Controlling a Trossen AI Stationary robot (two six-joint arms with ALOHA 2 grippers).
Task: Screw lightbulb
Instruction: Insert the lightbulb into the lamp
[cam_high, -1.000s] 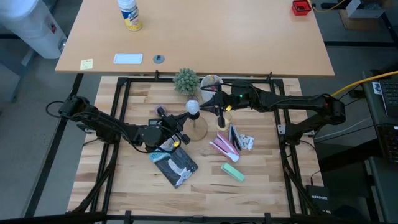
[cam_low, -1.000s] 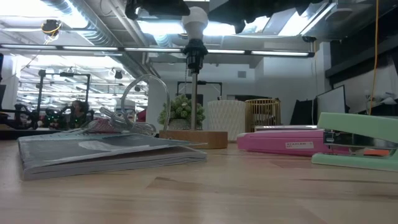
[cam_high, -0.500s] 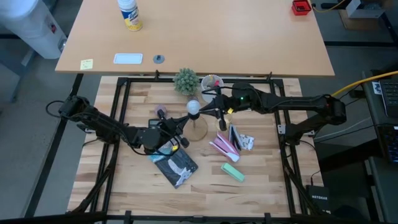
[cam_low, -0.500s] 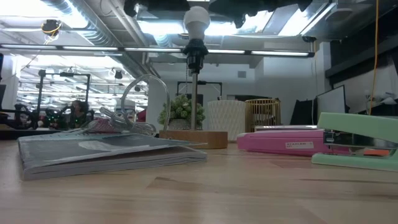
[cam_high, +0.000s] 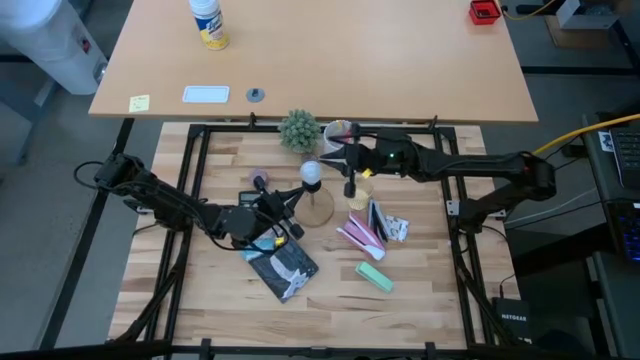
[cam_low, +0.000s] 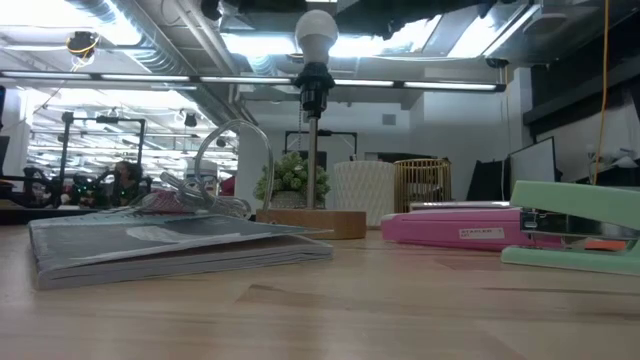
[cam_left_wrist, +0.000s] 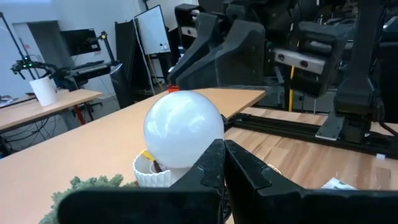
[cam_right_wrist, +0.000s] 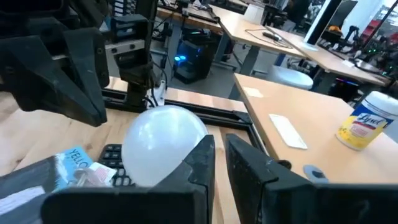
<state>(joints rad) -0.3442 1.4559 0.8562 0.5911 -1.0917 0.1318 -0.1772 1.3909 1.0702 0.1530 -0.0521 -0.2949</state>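
Left gripper: fingers closed, empty, just beside the lightbulb. Right gripper: fingers closed, empty, close on the bulb's other side. Lightbulb: upright in the black socket atop the wooden stand, mid-surface. Nearby: green stapler, pink case, booklet, small plant.

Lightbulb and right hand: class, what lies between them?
Nothing: in the high view a bare gap separates the lightbulb from the right hand.
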